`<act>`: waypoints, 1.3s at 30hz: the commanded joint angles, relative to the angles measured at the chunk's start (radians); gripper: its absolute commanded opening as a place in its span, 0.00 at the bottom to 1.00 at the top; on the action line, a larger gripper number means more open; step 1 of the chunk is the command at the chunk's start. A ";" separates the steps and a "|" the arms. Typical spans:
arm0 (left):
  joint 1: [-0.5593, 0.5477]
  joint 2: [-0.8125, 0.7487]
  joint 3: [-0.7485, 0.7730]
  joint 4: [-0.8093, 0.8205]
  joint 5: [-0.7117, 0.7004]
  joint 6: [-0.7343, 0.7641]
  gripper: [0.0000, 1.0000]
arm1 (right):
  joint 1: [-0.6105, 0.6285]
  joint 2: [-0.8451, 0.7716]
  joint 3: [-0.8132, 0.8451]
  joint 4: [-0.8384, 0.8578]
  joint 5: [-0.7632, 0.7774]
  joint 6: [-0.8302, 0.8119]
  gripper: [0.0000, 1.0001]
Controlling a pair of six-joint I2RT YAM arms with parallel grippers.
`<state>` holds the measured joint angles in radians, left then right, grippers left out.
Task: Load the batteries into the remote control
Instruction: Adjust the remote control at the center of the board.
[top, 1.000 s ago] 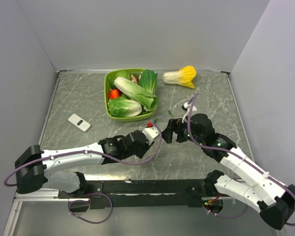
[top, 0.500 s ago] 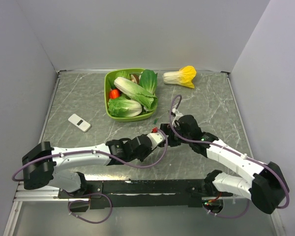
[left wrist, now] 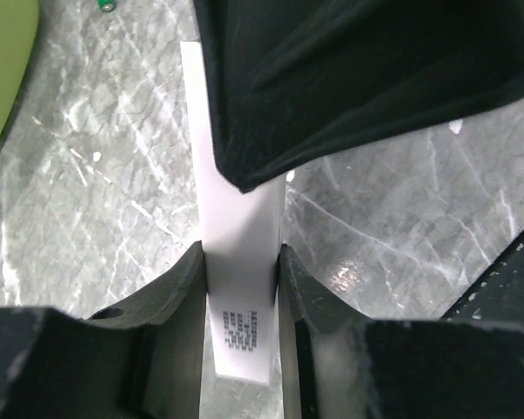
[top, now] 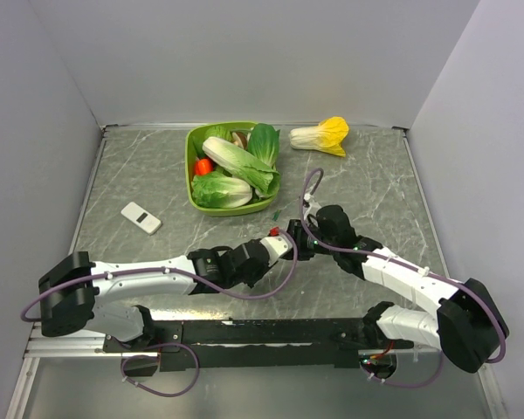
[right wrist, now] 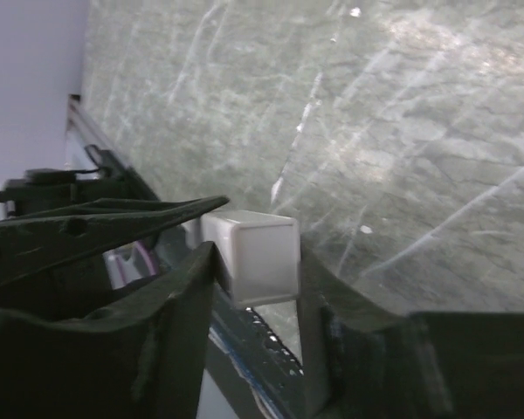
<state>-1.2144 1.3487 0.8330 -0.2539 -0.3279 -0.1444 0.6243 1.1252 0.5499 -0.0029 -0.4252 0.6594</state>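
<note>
Right fingers [right wrist: 179, 305] closed in, clamping square white end of remote control [left wrist: 240, 253]; left fingers [left wrist: 170, 301] grip smooth bar.

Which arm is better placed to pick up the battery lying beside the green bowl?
Right. The left tool is clamped on the remote control, steadying it. The right tool only brackets its far end, and the battery lies near that arm.
</note>
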 commanded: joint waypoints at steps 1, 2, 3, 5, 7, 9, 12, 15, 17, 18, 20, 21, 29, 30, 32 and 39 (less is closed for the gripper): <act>-0.010 -0.101 -0.017 0.076 -0.017 0.002 0.01 | -0.054 -0.016 -0.051 0.030 0.025 -0.011 0.36; -0.010 -0.111 -0.023 0.084 -0.011 0.002 0.01 | -0.064 -0.022 -0.054 0.030 0.022 -0.011 0.32; -0.010 -0.124 -0.029 0.085 -0.010 0.002 0.01 | -0.084 -0.030 -0.065 0.030 0.017 -0.007 0.29; -0.008 -0.129 -0.041 0.081 -0.008 -0.001 0.01 | -0.104 -0.050 -0.073 0.029 0.013 -0.007 0.24; -0.010 -0.134 -0.048 0.077 -0.007 0.000 0.01 | -0.124 -0.057 -0.077 0.020 0.014 -0.010 0.22; -0.010 -0.132 -0.052 0.076 -0.003 -0.001 0.01 | -0.132 -0.058 -0.079 0.012 0.014 -0.014 0.22; -0.010 -0.126 -0.055 0.079 0.000 -0.003 0.01 | -0.141 -0.065 -0.093 0.033 -0.009 0.000 0.24; -0.010 -0.117 -0.058 0.090 -0.014 -0.017 0.08 | -0.140 -0.082 -0.111 0.073 -0.038 0.025 0.15; -0.010 -0.118 -0.064 0.102 -0.032 -0.029 0.18 | -0.141 -0.100 -0.119 0.089 -0.038 0.037 0.09; -0.010 -0.120 -0.069 0.108 -0.048 -0.035 0.23 | -0.141 -0.108 -0.122 0.089 -0.037 0.045 0.08; -0.008 -0.134 -0.083 0.130 -0.065 -0.049 0.31 | -0.149 -0.128 -0.125 0.089 -0.029 0.048 0.06; -0.007 -0.140 -0.089 0.137 -0.071 -0.061 0.32 | -0.153 -0.136 -0.131 0.090 -0.026 0.054 0.06; 0.019 -0.265 -0.176 0.206 -0.191 -0.243 0.99 | -0.163 -0.154 -0.229 0.233 0.006 0.173 0.00; 0.038 -0.314 -0.211 0.215 -0.191 -0.273 0.99 | -0.163 -0.154 -0.248 0.251 0.014 0.201 0.00; 0.061 -0.370 -0.248 0.228 -0.186 -0.372 0.99 | -0.163 -0.154 -0.263 0.287 0.034 0.227 0.00; 0.159 -0.670 -0.434 0.233 -0.177 -0.607 0.99 | -0.146 -0.090 -0.361 0.435 0.085 0.353 0.02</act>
<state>-1.0878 0.7998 0.4580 -0.0536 -0.4774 -0.5690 0.4641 0.9924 0.2451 0.2852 -0.3996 0.9169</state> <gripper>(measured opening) 0.993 0.378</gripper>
